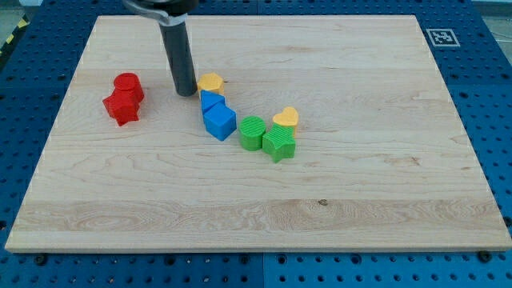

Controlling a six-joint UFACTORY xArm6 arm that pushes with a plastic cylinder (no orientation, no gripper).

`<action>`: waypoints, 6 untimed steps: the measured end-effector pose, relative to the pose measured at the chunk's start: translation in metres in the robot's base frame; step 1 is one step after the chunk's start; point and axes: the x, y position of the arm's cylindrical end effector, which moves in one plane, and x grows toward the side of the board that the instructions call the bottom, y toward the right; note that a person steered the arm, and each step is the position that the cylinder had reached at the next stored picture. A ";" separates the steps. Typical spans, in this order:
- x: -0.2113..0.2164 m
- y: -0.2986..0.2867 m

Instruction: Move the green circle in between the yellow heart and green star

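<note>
The green circle [252, 133] sits near the board's middle, touching the green star [279, 144] on its right. The yellow heart [286, 118] lies just above the green star, up and to the right of the green circle. My tip [186, 92] rests on the board at the upper left, well apart from the green circle and just left of a yellow block [211, 82] of unclear shape.
A blue block [211, 101] and a blue cube [220, 122] lie between my tip and the green circle. A red cylinder [128, 85] and a red star [122, 107] sit at the left. The wooden board [360, 200] lies on a blue perforated table.
</note>
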 end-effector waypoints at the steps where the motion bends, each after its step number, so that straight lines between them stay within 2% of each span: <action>1: 0.031 0.000; 2: 0.067 0.005; 3: 0.081 0.034; 5: 0.085 0.128; 6: 0.104 0.162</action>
